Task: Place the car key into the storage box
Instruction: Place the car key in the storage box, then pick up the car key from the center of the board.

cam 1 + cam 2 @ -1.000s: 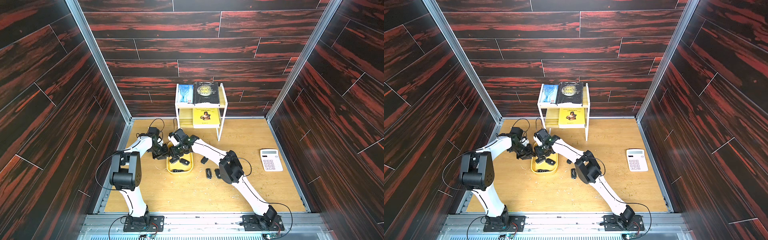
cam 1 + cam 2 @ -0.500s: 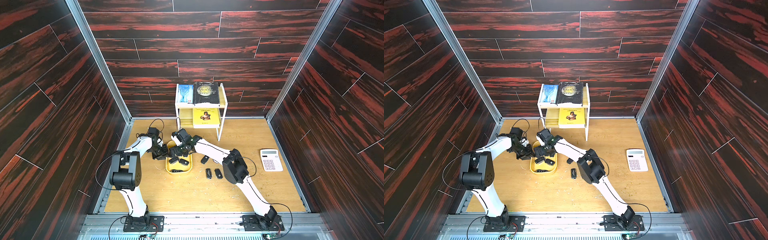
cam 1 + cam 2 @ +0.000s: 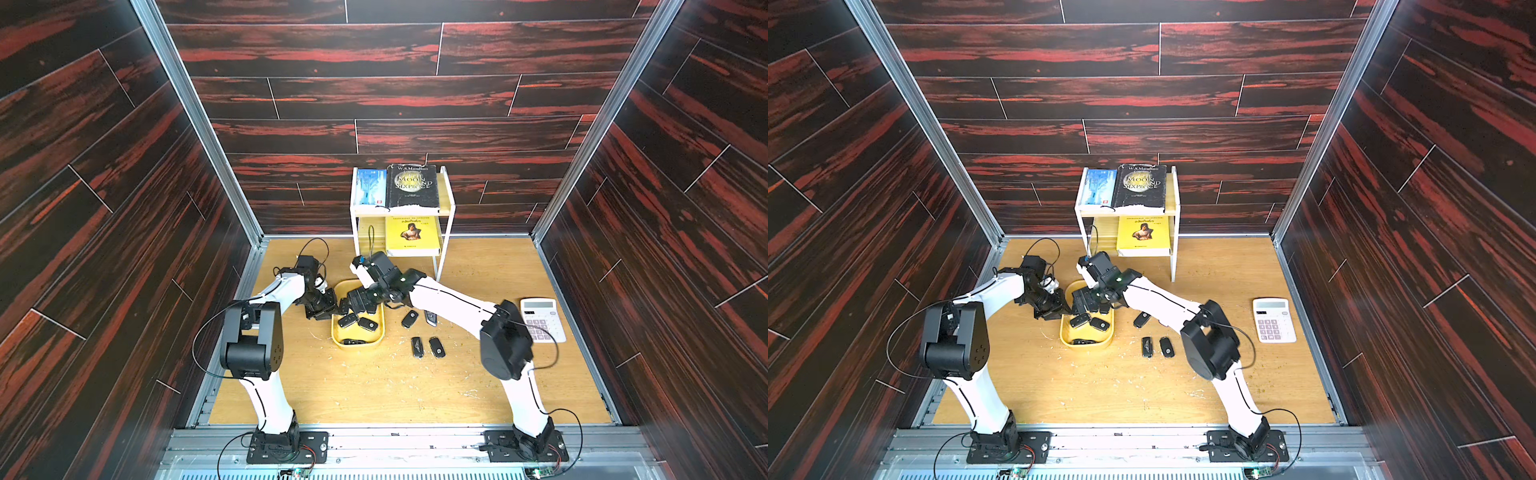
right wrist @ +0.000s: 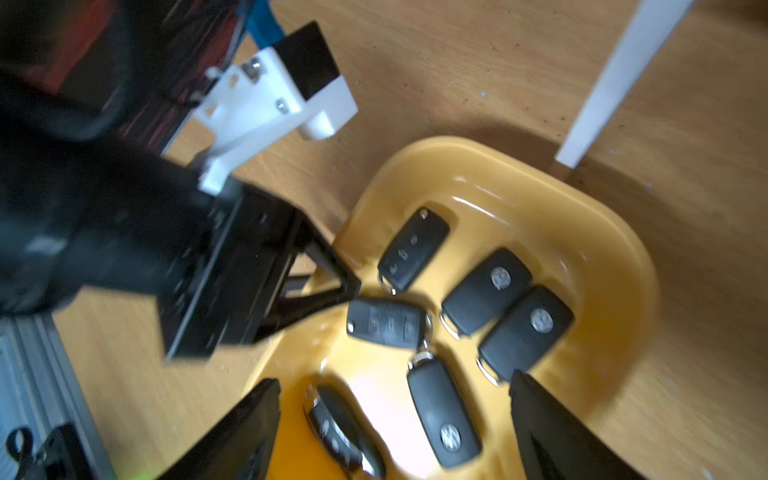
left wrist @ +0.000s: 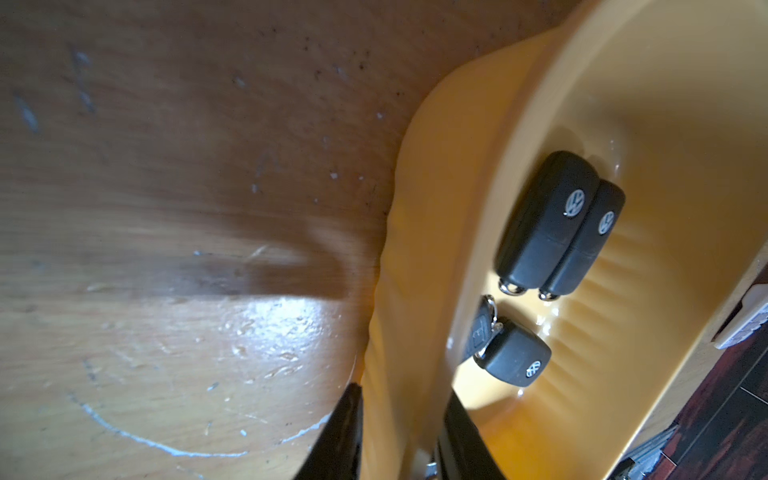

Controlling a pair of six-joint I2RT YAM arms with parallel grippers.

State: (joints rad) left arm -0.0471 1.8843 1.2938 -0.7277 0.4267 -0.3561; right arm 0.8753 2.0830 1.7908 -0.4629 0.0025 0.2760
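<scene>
Wooden table | left jaws clamped on storage box rim | right jaws apart

Ten car keys in all, six of them lying in the single yellow storage box and four loose on the worktop, alongside three books, one white two-tier shelf and one calculator.

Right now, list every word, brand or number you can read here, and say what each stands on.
"W.S.Maugham": black book, top of the cover.
"MOON AND SIXPENCE": same cover; the word above it is lost in glare.
VW roundel, no letters beside it: car keys in the storage box.
Too small or blurred: yellow book, blue book, calculator keys.
</scene>
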